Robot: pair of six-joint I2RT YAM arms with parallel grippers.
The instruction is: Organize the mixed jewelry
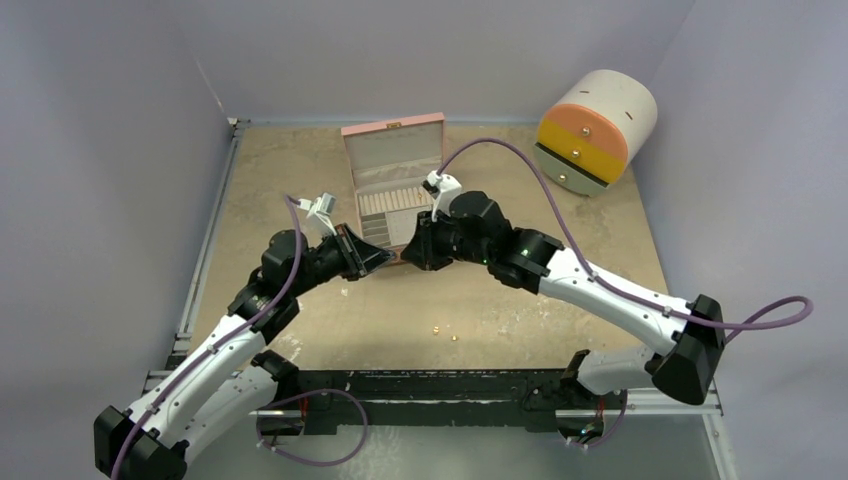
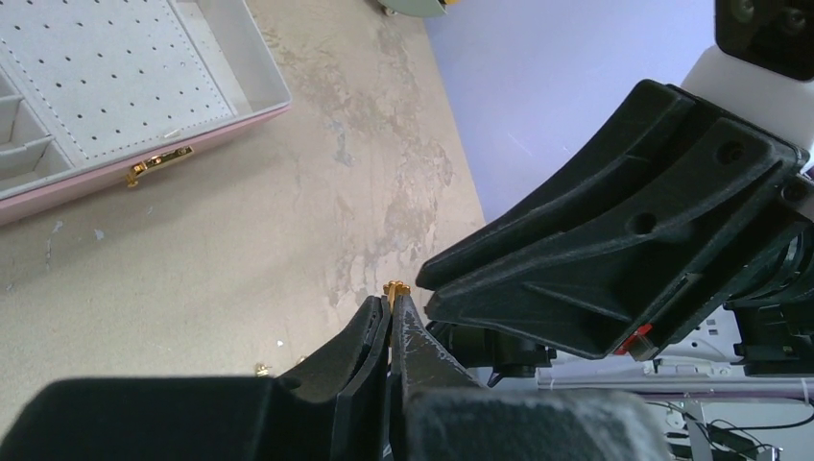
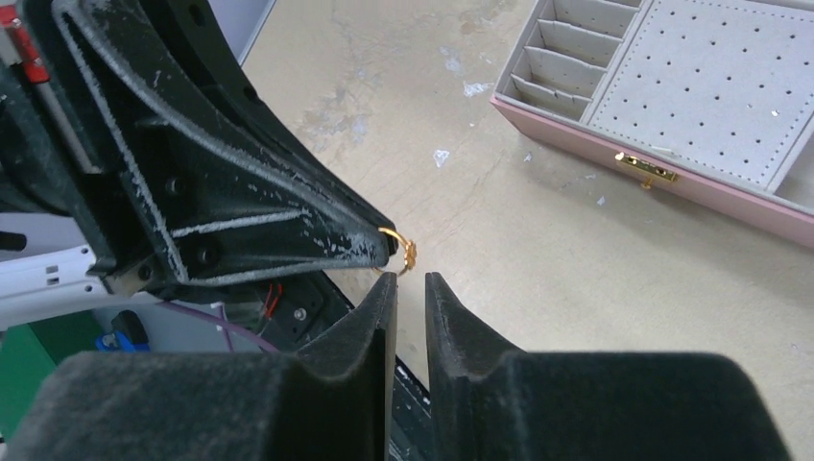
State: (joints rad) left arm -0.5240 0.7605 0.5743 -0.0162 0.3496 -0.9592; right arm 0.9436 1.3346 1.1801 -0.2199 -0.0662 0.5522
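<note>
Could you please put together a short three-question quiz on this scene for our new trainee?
1. True or false: the left gripper is shut on a small gold piece.
2. The jaws of the right gripper are: A) clamped on that piece; B) slightly apart with nothing between them; C) shut tight on a cable.
3. Fill in: the lid of the pink jewelry box is ____.

Key: 1 true; 2 B; 3 open.
</note>
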